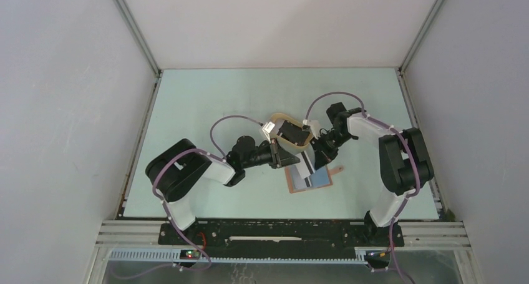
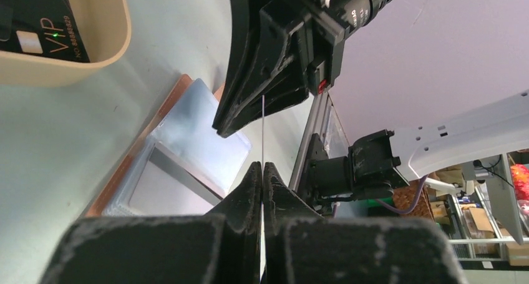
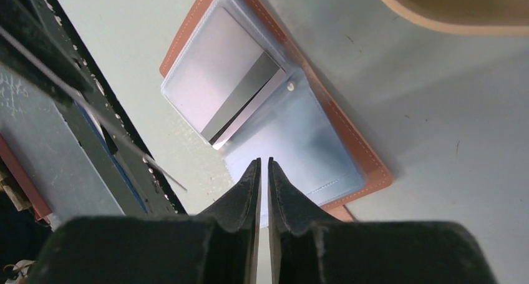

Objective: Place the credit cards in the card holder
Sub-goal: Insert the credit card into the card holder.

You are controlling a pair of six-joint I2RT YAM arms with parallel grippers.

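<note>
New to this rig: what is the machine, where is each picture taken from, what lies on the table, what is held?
Two robot arms stand at the near edge of a pale green table. The wide picture looks down from above and behind them; the other two come from a camera on each wrist. On the table: an open reddish-brown leather wallet with light blue pockets, a whitish dark-striped card at one pocket, and a beige oval tray holding a black VIP card. The left gripper pinches a thin card, seen edge-on. The right gripper is almost closed and empty.
</note>
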